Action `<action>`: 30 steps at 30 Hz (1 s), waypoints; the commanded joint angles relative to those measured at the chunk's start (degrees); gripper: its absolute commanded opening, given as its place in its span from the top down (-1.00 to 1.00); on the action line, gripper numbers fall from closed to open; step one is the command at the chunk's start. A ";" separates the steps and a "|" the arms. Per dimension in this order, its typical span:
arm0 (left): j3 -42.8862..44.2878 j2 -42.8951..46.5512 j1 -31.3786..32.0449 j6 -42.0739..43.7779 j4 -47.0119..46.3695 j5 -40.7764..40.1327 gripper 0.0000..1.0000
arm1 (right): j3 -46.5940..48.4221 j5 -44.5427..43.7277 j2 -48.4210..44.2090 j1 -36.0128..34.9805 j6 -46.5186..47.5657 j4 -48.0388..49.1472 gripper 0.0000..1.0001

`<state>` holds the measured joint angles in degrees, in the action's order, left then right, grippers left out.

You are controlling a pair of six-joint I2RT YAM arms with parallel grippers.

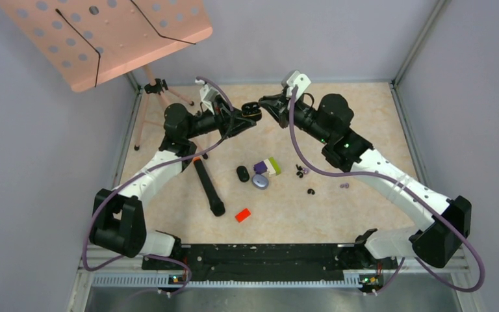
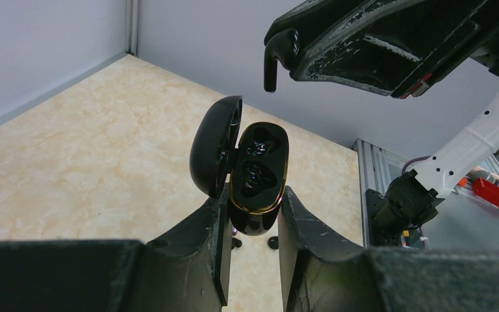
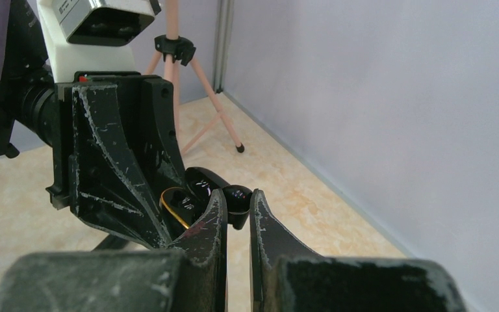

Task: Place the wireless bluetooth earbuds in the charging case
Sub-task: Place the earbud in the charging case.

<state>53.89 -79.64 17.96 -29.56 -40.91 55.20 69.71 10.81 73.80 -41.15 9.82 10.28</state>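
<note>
- Black on black at the centre: the right gripper [image 3: 238,194] is pinched down to a narrow gap on a tiny glossy black stemmed earbud [image 2: 277,53]. It carries the bud at its very fingertips, so the bud juts clear and can be lowered into a socket.
- The left gripper [image 2: 255,198] is clamped on the lower end of a glossy black, pebble-shaped charging case with a gold rim [image 2: 258,153]. It holds the case off the beige marbled table [image 1: 357,117], with the hinged lid [image 2: 213,146] swung open to one side.
- Gripping low leaves the moulded sockets bare and turned towards the other arm.
- The held earbud hangs near the case mouth, apart from it and not yet seated. The interior is uniformly glossy, so it cannot be told whether either socket already holds a bud.
- The open lid stands right beside the sockets and the left fingers flank the case. The approach probably has to come from the open face, with little room to tilt.
- On the table, well apart from both grippers, lie the loose black and pale purple earbuds [image 1: 311,192].
- Nearer the middle are a closed black pebble case [image 1: 243,173], a lavender case [image 1: 260,181], a purple, green and white block [image 1: 269,166], a small red block [image 1: 242,214] and a long black bar [image 1: 208,188].
- None of these sits between the arms.
- A pink perforated stand board [image 1: 104,39] on a tripod [image 1: 158,88] stands at the far left corner.
</note>
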 commanded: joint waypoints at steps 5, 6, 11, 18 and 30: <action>3.04 2.03 0.17 -0.93 -3.47 1.24 1.00 | -0.92 1.95 -0.15 -1.05 -3.63 3.30 1.00; 3.04 2.02 0.13 -0.94 -3.43 1.38 1.00 | -0.97 2.20 -0.07 -1.04 -3.77 3.41 1.00; 2.98 2.12 0.15 -1.02 -3.55 1.47 1.00 | -0.87 3.00 0.62 -1.13 -4.11 3.34 1.00; 2.71 2.34 0.15 -0.94 -3.68 1.31 1.00 | -0.59 4.23 1.52 -1.32 -4.91 2.82 1.00; 2.63 2.38 0.06 -0.80 -3.67 0.43 1.00 | -1.87 2.88 1.17 -1.48 -1.76 2.50 1.00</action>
<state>54.52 -79.61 18.00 -30.13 -41.06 56.10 68.58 13.58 75.13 -41.65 6.72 11.25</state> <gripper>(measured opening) 0.318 0.051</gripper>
